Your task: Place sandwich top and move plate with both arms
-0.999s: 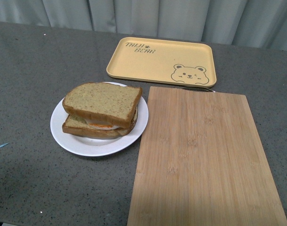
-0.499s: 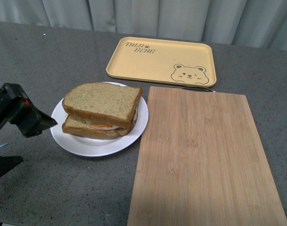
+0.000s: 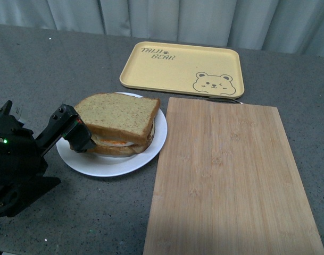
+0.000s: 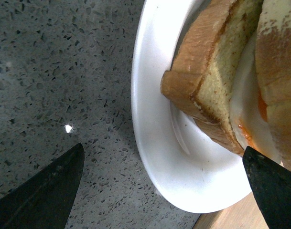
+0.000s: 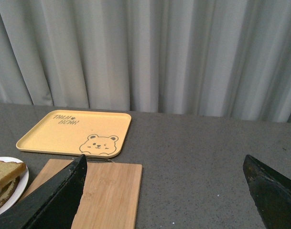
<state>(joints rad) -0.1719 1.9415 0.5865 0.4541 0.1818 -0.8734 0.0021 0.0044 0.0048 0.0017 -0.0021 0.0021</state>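
Note:
The sandwich top (image 3: 119, 114), a tan speckled slice, lies on the stacked sandwich on the white plate (image 3: 111, 164). A fried egg shows between the slices in the left wrist view (image 4: 245, 119). My left gripper (image 3: 75, 162) is open at the plate's left rim. One finger (image 3: 71, 130) is over the sandwich's left corner, the other (image 3: 34, 191) low by the table. In the left wrist view the plate rim (image 4: 155, 143) lies between the open jaws. My right gripper (image 5: 164, 160) is open and empty, raised above the table, and out of the front view.
A bamboo cutting board (image 3: 231, 180) lies right of the plate, touching or nearly touching its rim. A yellow bear-print tray (image 3: 180, 69) sits behind it. Grey curtains hang along the table's far edge. The right wrist view shows the tray (image 5: 64, 133), the board (image 5: 107, 191) and the plate's edge (image 5: 18, 188).
My left arm has come in from the left edge and now reaches the plate's left rim, one finger over the sandwich corner. The sandwich and plate have not moved.

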